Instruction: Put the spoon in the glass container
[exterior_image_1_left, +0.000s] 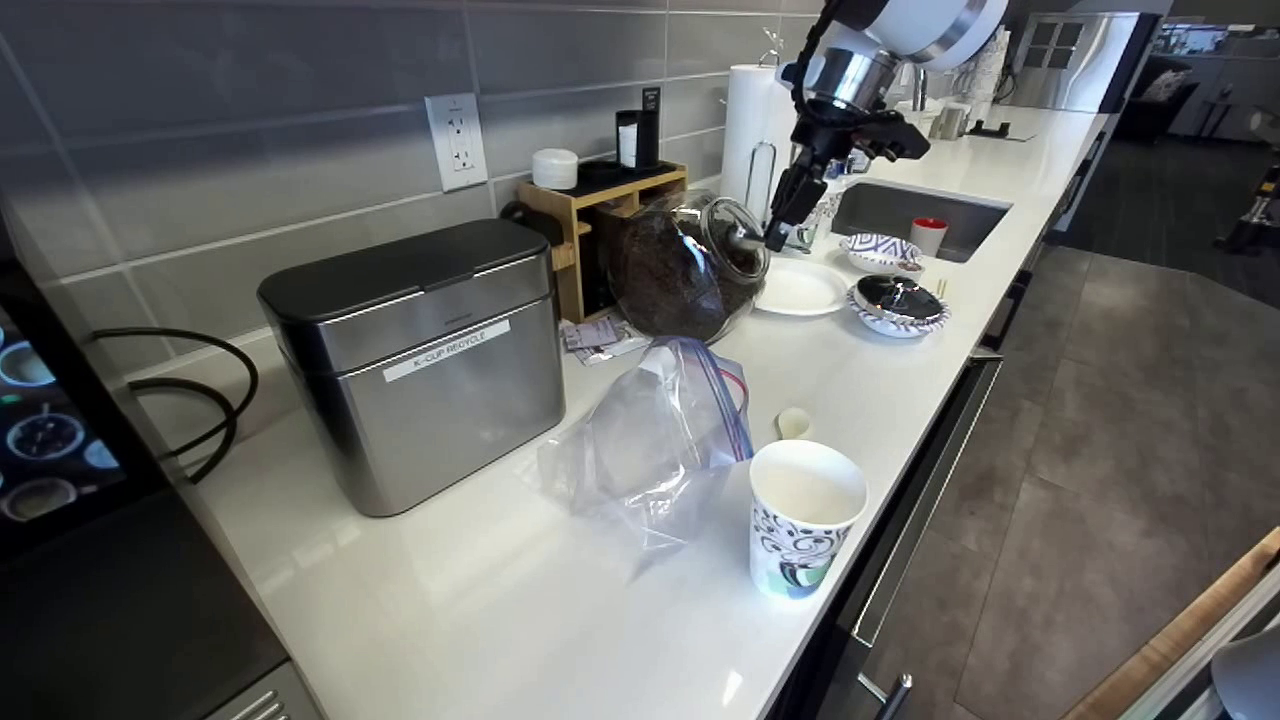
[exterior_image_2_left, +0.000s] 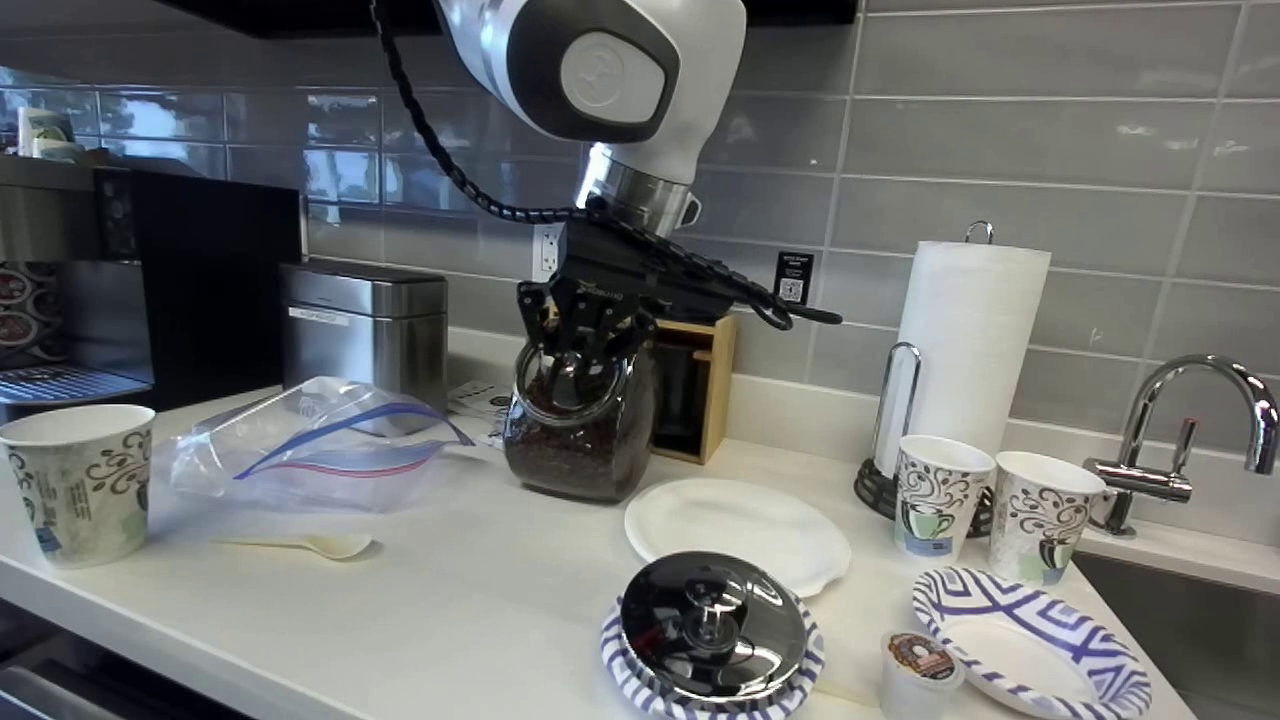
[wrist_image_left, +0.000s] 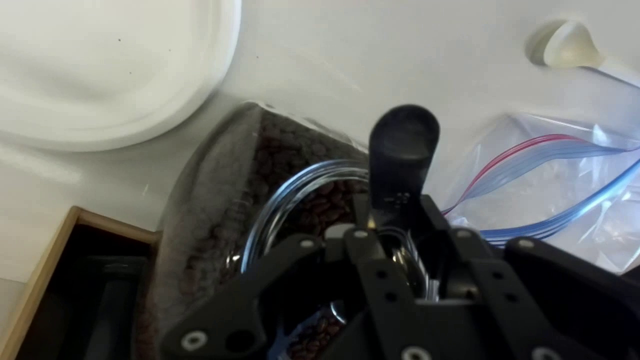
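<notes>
A white tabletop with a sink runs along a tiled wall, brownish floor below. At the mouth of the jar, the fingers grasp a black handle.

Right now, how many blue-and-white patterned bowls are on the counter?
2. One bowl sits under the shiny lid, next to the white plate; the second bowl is beside the small plastic pod, nearer the sink. Any nested beneath would be hidden.

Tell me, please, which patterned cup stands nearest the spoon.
The cup beside the bag is nearest the spoon; a second cup and a third cup stand farther off, together by the paper towels.
</notes>
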